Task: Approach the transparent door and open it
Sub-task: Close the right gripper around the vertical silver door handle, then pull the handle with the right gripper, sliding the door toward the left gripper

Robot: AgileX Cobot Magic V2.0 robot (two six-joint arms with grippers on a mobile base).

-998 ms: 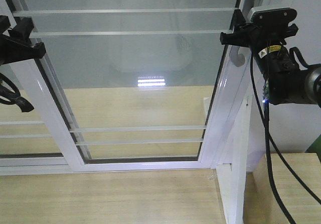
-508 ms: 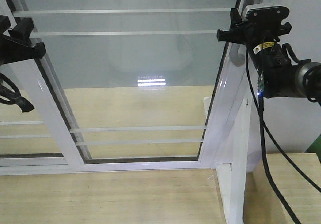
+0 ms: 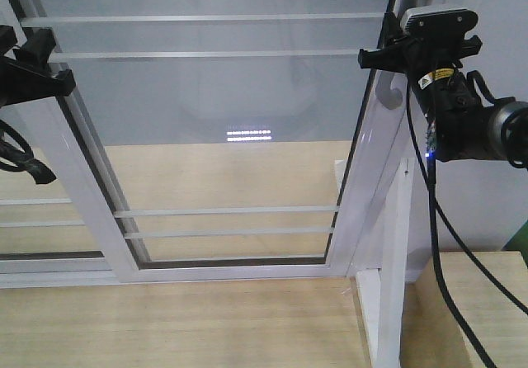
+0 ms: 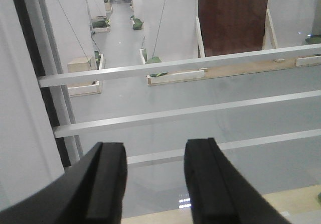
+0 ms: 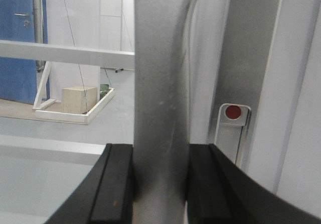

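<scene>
The right gripper [image 5: 159, 184] is closed narrow on the handle [image 5: 160, 83]. Its two black fingers [image 5: 118, 184] press against either side of the curved grey metal, with the handle filling the whole gap between them. From the front, that gripper [image 3: 381, 54] sits high on the right, against the door's right upright, and the hooked lower end of the handle [image 3: 389, 96] shows just below it. A black cable hangs down from the arm.

The left gripper [image 4: 155, 184] is spread wide with nothing between its fingers [image 4: 108, 184]. Only glass and white bars [image 4: 170, 114] show beyond them. In the front view it [image 3: 45, 67] sits at the left edge, next to the door's left upright.

The door [image 3: 231, 96] fills the middle of the front view, clear glass in a glossy white frame, between the two grippers. A white post [image 3: 388, 302] stands just right of it, and light wooden floor [image 3: 181, 327] lies in front.
</scene>
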